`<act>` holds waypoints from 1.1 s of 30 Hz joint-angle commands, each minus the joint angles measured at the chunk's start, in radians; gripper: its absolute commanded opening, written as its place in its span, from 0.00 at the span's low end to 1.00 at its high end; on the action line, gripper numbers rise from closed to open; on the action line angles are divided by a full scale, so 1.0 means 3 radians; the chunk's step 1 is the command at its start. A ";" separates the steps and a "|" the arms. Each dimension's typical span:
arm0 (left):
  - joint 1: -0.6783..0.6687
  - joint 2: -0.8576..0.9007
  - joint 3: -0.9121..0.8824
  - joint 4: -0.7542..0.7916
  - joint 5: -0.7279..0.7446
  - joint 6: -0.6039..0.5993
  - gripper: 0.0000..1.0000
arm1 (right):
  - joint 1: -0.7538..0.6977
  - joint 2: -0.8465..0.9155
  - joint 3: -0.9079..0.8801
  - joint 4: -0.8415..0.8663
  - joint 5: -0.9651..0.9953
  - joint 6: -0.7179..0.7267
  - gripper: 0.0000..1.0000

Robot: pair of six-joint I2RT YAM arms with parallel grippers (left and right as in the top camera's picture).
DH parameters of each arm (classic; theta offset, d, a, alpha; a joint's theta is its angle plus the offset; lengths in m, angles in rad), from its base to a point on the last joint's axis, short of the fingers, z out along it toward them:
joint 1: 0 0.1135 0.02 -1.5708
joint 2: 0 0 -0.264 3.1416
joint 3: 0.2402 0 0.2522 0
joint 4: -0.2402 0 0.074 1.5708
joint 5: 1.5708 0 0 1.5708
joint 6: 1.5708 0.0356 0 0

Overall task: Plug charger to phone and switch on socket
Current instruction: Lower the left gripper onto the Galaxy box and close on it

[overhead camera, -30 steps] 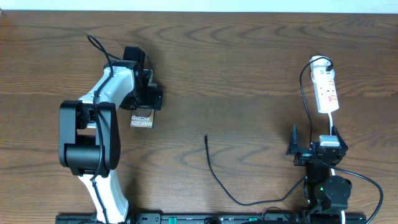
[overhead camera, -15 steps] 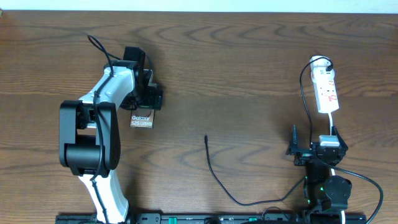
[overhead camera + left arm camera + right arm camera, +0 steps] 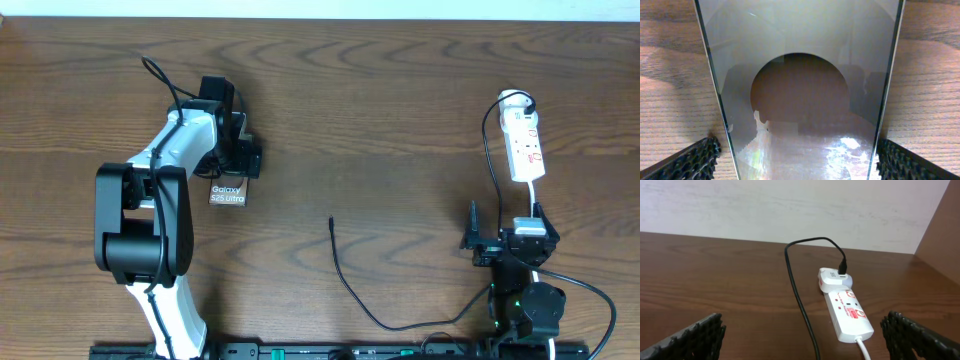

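The phone (image 3: 227, 193) lies on the left half of the bench (image 3: 380, 100), under the left tool (image 3: 235, 165), with one of the tool's fingers (image 3: 695, 160) on either side of it. The socket (image 3: 525, 148) lies at the far right, beyond the right tool (image 3: 503, 228). The charger (image 3: 345, 280) trails up from the near edge, its tip mid-bench between phone and socket.

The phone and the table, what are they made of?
The phone looks like shiny glass: its face mirrors things and glints. The table looks like dark wood, with wavy grain lines, though it could be a wood-look coating.
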 commanded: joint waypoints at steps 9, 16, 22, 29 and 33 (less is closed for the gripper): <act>0.0008 0.0074 -0.0135 -0.0023 0.0074 0.0020 0.99 | -0.0024 -0.0019 -0.0005 -0.0013 -0.0008 -0.0045 0.99; 0.0008 0.0074 -0.0135 -0.0020 0.0072 0.0020 0.99 | -0.0024 -0.0019 -0.0005 -0.0013 -0.0008 -0.0045 0.99; 0.0008 0.0074 -0.0135 -0.0019 0.0072 0.0020 0.89 | -0.0024 -0.0019 -0.0005 -0.0013 -0.0008 -0.0045 0.99; 0.0008 0.0074 -0.0135 -0.0019 0.0072 0.0020 0.84 | -0.0024 -0.0019 -0.0005 -0.0013 -0.0008 -0.0045 0.99; 0.0008 0.0074 -0.0135 -0.0019 0.0072 0.0020 0.83 | -0.0024 -0.0019 -0.0005 -0.0013 -0.0008 -0.0045 0.99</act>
